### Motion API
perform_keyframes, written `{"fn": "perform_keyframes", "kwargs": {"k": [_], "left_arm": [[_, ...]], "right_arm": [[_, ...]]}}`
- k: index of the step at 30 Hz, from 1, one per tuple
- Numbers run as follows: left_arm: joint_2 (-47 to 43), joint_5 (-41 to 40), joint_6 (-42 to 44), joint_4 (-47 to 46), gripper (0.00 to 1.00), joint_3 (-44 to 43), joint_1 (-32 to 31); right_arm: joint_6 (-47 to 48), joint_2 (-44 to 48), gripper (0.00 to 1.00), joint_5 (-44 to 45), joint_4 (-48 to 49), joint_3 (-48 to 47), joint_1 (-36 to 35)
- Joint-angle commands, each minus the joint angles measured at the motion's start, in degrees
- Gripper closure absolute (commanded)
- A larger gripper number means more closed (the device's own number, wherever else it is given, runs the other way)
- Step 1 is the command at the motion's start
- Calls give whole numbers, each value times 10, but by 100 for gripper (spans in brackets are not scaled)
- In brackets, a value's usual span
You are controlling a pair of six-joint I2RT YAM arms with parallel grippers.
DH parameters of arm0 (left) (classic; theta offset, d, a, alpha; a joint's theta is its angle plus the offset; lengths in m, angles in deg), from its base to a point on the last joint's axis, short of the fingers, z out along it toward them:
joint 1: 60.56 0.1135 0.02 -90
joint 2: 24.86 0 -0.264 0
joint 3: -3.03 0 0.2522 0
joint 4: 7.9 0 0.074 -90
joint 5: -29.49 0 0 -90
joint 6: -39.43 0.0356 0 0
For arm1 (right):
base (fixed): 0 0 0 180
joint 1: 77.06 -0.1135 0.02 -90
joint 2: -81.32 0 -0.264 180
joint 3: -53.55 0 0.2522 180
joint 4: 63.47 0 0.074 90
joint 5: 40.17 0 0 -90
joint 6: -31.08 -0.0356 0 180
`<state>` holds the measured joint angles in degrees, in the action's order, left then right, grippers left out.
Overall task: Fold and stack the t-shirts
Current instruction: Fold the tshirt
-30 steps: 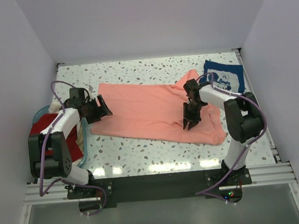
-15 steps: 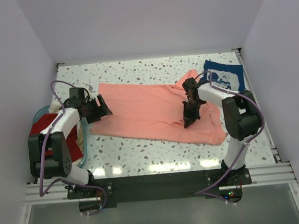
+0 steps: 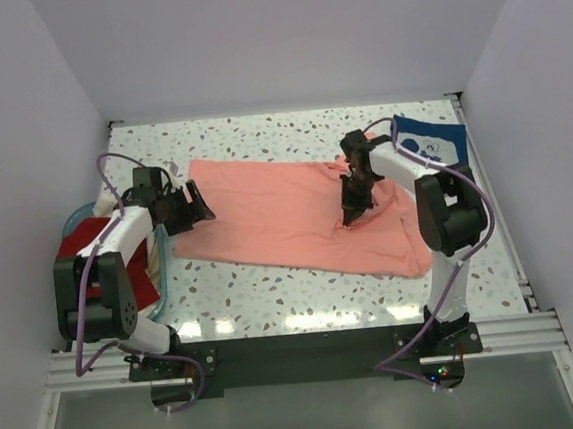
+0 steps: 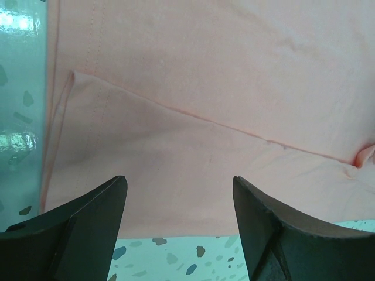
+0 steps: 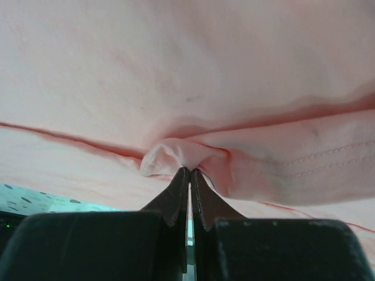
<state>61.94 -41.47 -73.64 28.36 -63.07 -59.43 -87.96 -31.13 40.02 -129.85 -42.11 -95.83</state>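
- Right jaws are pressed together, pinching a raised fold of the pink shirt [image 3: 266, 211]. Left jaws stand spread wide over that shirt's left end.
- Bench [image 3: 259, 132]: speckled, and it carries everything.
- The pink shirt lies spread across the bench's middle, bunched at the pinch.
- Basket [image 3: 70, 219]: teal, at the bench's left edge, holding a red shirt [image 3: 88, 237] and cream cloth [image 3: 153, 264].
- Navy shirt [image 3: 433, 141]: folded, at the far right corner, near the pink shirt's right end.
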Motion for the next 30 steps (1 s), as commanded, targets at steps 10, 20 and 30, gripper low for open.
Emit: {"fn": "perform_keyframes", "kwargs": {"k": [10, 20, 30], "left_arm": [[5, -9, 11, 8, 22, -27, 5], [5, -9, 7, 5, 22, -31, 5], [38, -4, -16, -28, 23, -65, -45]], "right_arm": [[26, -103, 100, 7, -40, -159, -4], [1, -119, 84, 9, -34, -202, -3], [-8, -63, 48, 21, -37, -240, -2]]}}
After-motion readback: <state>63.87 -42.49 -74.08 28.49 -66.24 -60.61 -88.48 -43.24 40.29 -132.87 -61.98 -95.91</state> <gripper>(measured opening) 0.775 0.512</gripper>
